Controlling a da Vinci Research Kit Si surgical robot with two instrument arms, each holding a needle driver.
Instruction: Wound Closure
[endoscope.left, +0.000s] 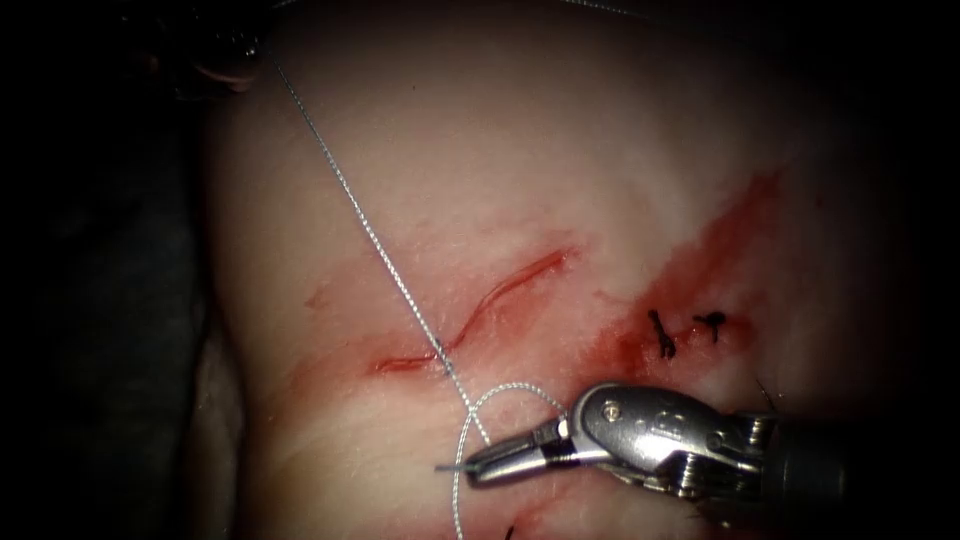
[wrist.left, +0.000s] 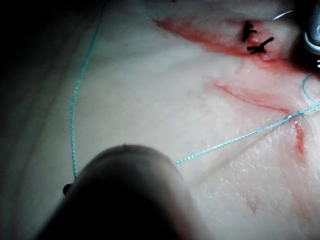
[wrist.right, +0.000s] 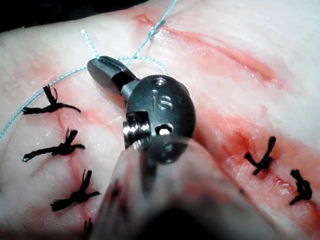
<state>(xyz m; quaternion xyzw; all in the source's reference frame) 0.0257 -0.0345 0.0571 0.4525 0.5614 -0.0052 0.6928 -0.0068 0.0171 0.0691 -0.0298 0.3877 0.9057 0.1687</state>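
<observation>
The cut (endoscope.left: 505, 288) runs slantwise across the tissue (endoscope.left: 520, 150), red along its edges. Thread (endoscope.left: 372, 240) comes down from the dim upper left, where the left tool (endoscope.left: 228, 45) sits in shadow, and meets the cut at its lower left end (endoscope.left: 441, 350). A short length goes on from there to the right tool (endoscope.left: 478, 466), below the cut, whose jaws are shut on the thread. A loop of thread (endoscope.left: 512, 388) curls over those jaws; the same loop (wrist.right: 142, 58) lies round the right tool (wrist.right: 102, 66) up close. The left tool's blurred shaft (wrist.left: 127, 195) has thread (wrist.left: 227, 143) passing beside it.
Two black knotted stitches (endoscope.left: 661, 336) (endoscope.left: 712, 322) lie in a red streak to the right of the cut. Several more black stitches (wrist.right: 61, 148) (wrist.right: 261, 160) flank the right tool. Red fluid (endoscope.left: 700, 255) smears the tissue. The tissue's dark left edge (endoscope.left: 200, 330) falls away.
</observation>
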